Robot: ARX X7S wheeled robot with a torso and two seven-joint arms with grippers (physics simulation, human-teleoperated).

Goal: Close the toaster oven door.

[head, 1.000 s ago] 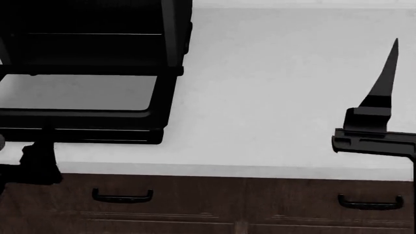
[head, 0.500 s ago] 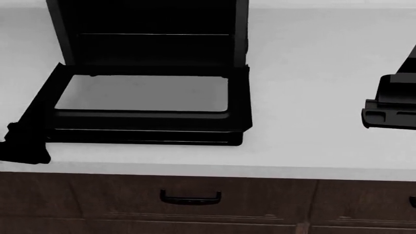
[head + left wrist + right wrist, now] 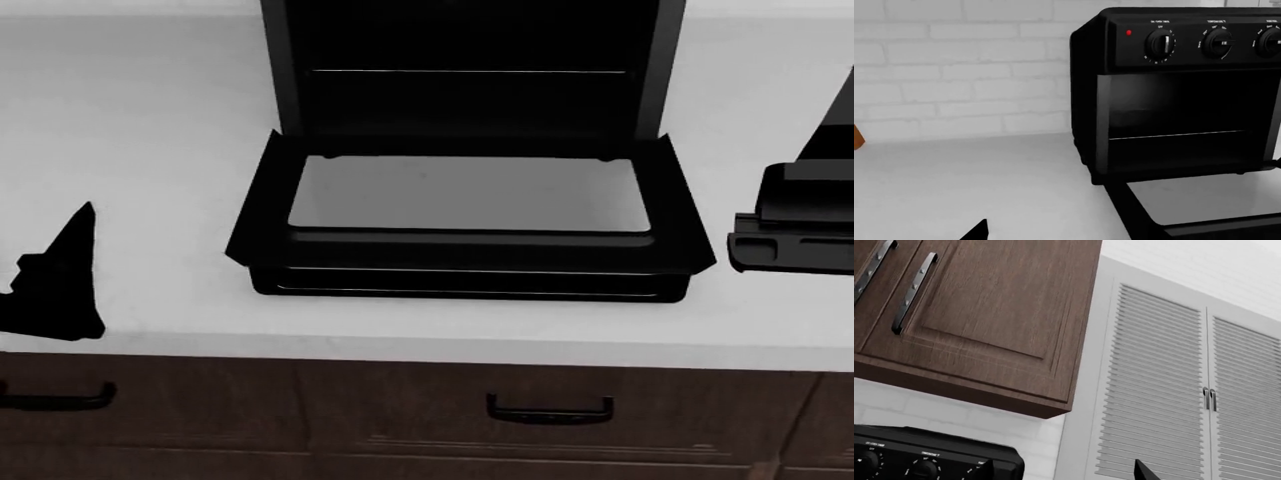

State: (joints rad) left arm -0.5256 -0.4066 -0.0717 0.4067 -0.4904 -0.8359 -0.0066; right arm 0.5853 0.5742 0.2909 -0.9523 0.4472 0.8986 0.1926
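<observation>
Black toaster oven [image 3: 474,70], wire rack [image 3: 470,72] inside

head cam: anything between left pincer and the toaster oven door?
Nothing. In the head view only bare white countertop separates the left pincer from the toaster oven door.

The toaster oven [image 3: 1174,95] stood on the white counter [image 3: 974,185] against a white brick wall [image 3: 954,65], 3 knobs [image 3: 1161,44] and a red light [image 3: 1128,33] above its dark cavity. The toaster oven door [image 3: 1201,210] lay open, flat, glass up.
</observation>
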